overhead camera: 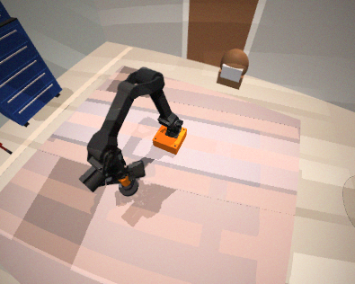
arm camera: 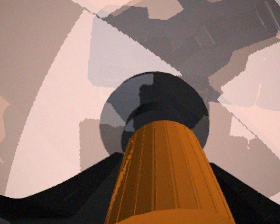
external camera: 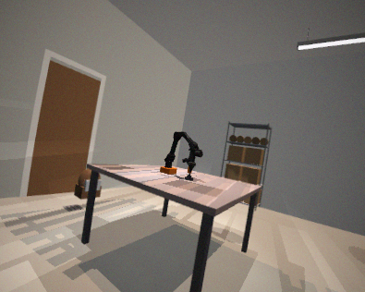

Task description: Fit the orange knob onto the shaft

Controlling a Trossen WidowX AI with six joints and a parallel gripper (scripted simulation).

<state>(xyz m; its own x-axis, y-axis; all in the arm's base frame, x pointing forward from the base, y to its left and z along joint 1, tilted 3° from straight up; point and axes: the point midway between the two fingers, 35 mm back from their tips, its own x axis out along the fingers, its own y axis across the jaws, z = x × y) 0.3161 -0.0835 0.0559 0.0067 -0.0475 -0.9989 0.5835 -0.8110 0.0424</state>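
Observation:
The orange knob is upright between the fingers of my gripper, which is shut on its ribbed side. The dark round pedestal stands on the table directly below. In the wrist view the knob's lower end overlaps the pedestal's raised middle, and the pedestal's rim shows around it. The shaft is hidden behind the knob. I cannot tell how far the knob is down over the shaft, or how its flat side lies.
The arm's orange base is bolted to the table behind the pedestal. Shadows fall across the table around the pedestal. A blue drawer cabinet and a shelf rack stand away from the table.

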